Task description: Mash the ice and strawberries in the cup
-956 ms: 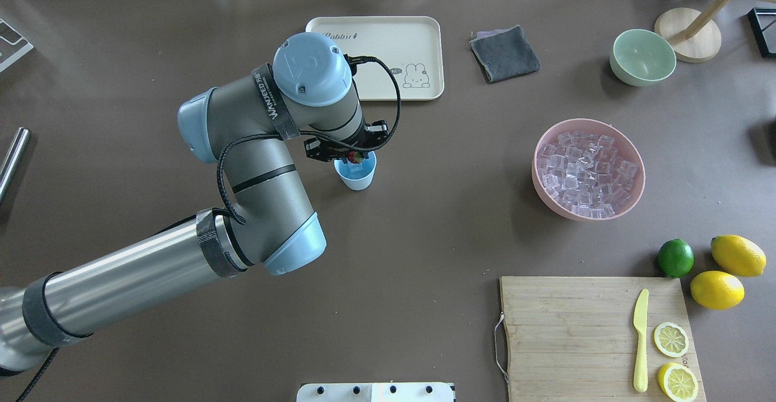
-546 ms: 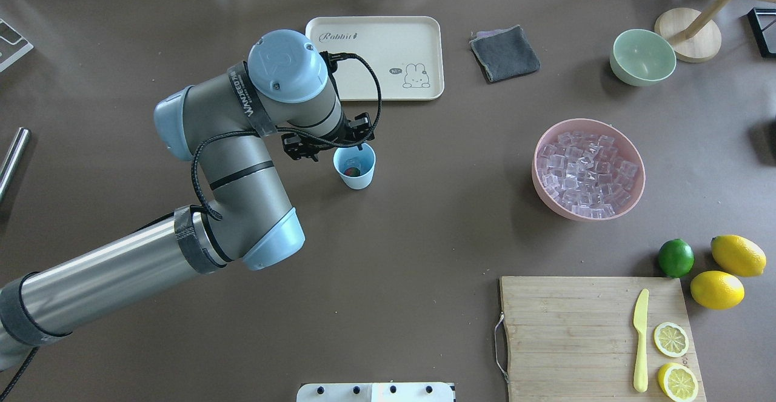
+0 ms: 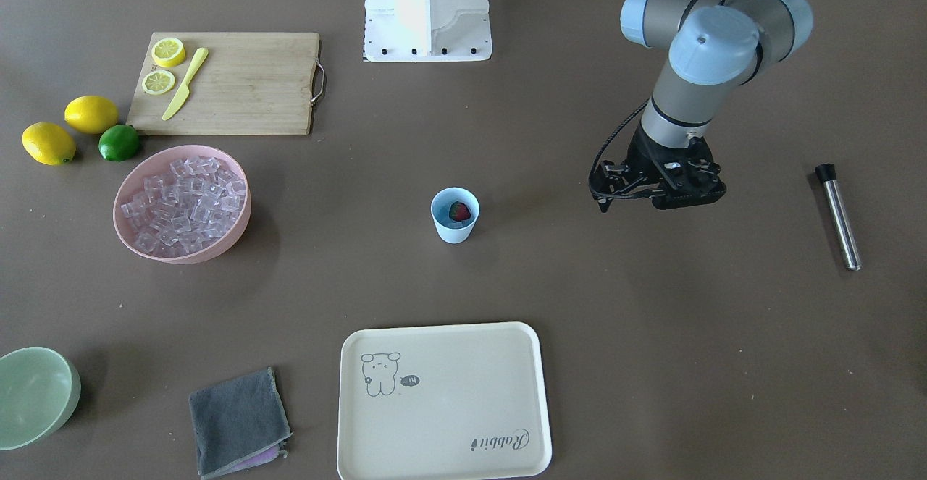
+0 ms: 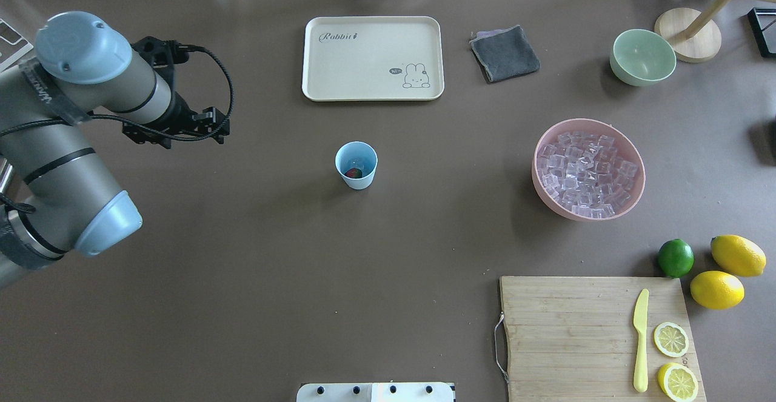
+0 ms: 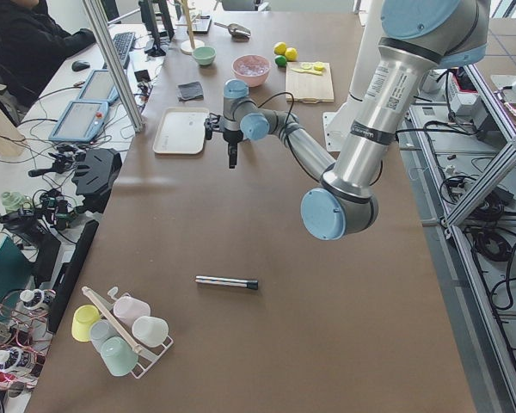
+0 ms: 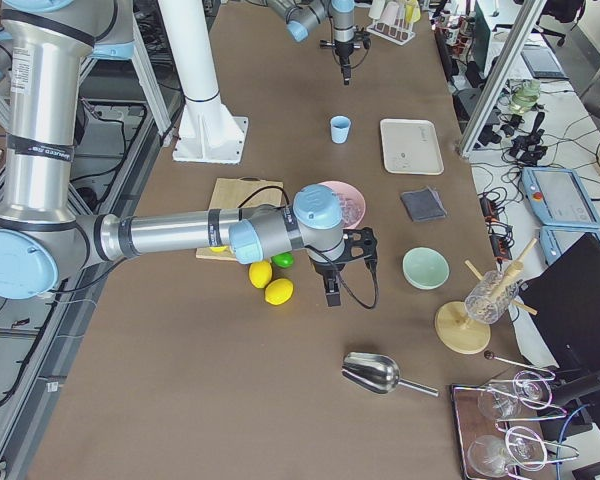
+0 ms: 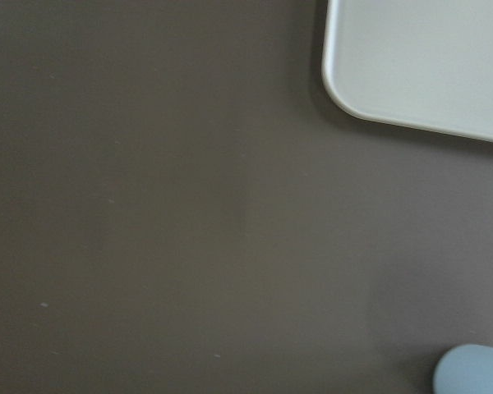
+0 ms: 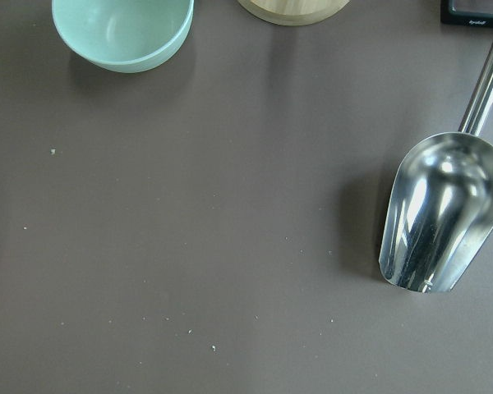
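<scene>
**Operator:** Where is the cup right now?

**Observer:** You'll find the cup (image 4: 357, 184) upright near the middle of the bench (image 4: 242, 305), on the robot's side of the cream tray (image 4: 364, 68). The strawberry (image 4: 352, 173) lies at the bottom of it, red with a green top. There's something clear beside the berry, but it's too small for you to call it ice. The ice (image 4: 587, 174) you can be sure of is heaped in the pink bowl (image 4: 588, 215), well apart from the cup on the robot's right.

**Operator:** And the left gripper?

**Observer:** Your left gripper (image 4: 176, 128) points down over bare bench, well apart from the cup on the robot's left. It sits between the cup and a metal rod with a black end (image 3: 839, 216) that lies flat on the bench. From overhead the wrist hides the fingers, and the other views show them too small. You can't tell whether they are apart or together. Its wrist camera gives you only a corner of the tray and a sliver of the cup.

**Operator:** The right one?

**Observer:** You see the right gripper (image 6: 332, 285) only from the right end of the bench. It points down between the lemons (image 6: 270, 283) and the pale green bowl (image 6: 425, 268). Its camera shows you that bowl and a steel scoop (image 8: 440, 222). You can't judge its fingers from there.
</scene>
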Controlling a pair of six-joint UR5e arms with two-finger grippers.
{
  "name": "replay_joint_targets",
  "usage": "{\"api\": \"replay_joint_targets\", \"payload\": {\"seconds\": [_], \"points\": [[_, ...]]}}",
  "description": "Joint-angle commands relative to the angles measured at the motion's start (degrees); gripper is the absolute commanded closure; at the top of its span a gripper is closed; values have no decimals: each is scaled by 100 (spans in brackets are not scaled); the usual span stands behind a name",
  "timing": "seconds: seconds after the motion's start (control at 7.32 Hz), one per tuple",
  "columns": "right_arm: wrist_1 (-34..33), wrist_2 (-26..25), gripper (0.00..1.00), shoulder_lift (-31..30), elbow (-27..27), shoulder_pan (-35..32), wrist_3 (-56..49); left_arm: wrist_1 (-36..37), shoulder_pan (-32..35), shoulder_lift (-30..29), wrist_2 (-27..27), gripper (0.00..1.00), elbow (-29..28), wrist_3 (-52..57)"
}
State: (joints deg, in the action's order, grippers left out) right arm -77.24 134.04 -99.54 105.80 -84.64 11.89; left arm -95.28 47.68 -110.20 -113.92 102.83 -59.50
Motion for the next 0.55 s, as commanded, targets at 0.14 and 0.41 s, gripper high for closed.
{"api": "replay_joint_targets", "payload": {"seconds": [0.14,0.41], "points": [[7,8,1,-57,-16,0,6,-1224,1449,1525,-531,2,-689,2339],[7,26,1,-39,11,0,6,-2367,2024,1563,-736,2,-2120,3197]]}}
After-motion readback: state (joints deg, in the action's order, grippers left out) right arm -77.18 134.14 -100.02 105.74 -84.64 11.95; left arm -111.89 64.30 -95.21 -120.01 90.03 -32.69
